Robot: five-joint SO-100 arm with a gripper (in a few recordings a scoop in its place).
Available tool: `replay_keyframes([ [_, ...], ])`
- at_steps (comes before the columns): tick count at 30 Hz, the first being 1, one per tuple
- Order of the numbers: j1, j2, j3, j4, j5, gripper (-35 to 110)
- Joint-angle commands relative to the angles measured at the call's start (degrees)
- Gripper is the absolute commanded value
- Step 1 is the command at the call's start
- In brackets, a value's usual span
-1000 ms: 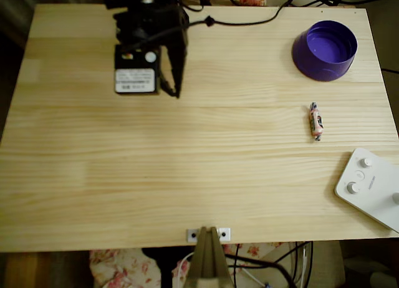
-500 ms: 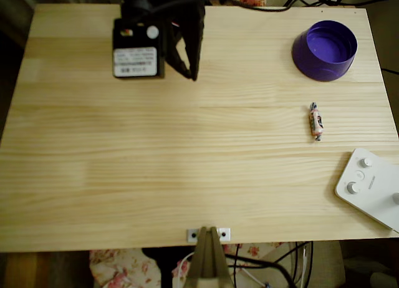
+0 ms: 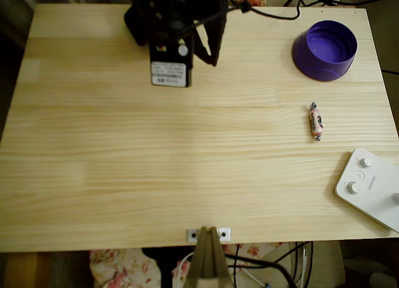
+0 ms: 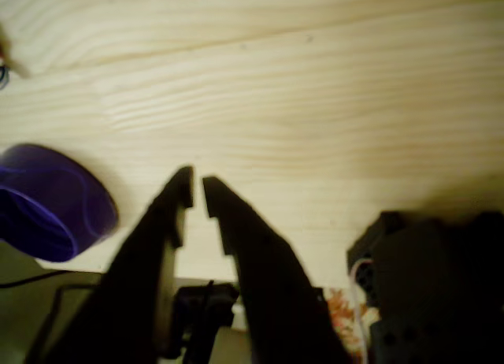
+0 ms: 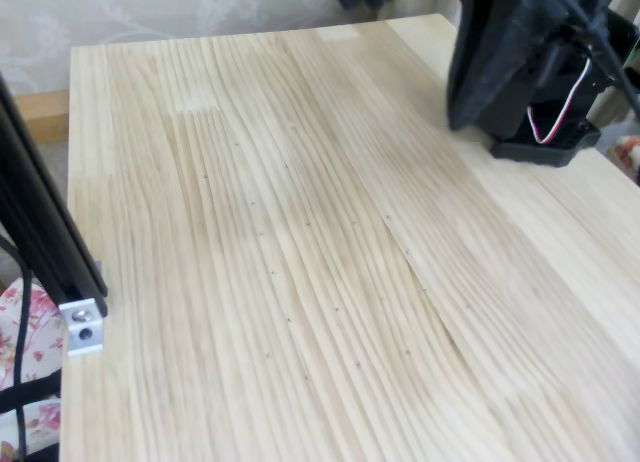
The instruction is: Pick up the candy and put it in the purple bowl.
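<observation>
The candy [image 3: 316,121], a small pinkish-white wrapped sweet, lies on the right side of the wooden table in the overhead view. Behind it, near the back right corner, stands the purple bowl [image 3: 325,50], with nothing inside; it also shows at the left of the wrist view [image 4: 51,202]. My black gripper [image 3: 213,58] hangs over the back middle of the table, well left of both bowl and candy. In the wrist view the gripper [image 4: 197,192] is shut, its fingertips [image 4: 179,192] almost touching, nothing held.
A white device with knobs [image 3: 371,188] sits at the front right corner. Black cables run along the back edge. A metal bracket [image 3: 209,234] is clamped to the front edge. The arm's base [image 5: 530,72] stands at the table's far right in the fixed view.
In the overhead view the arm has swung to the right along the back of the table, from the left part toward the middle. Candy and bowl have not moved.
</observation>
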Motion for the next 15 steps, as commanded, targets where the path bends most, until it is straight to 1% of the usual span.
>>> replay_keyframes([
  [1,-2.4,0.3,-5.1,1.3,5.9,0],
  [4,-3.4,-1.5,-5.2,-0.4,8.0,0],
  [8,-4.9,-7.6,-8.1,0.1,10.0,0],
  [10,-5.4,-9.6,-8.8,-0.5,10.6,2],
  [15,-7.4,-14.2,-9.8,-1.8,12.0,0],
])
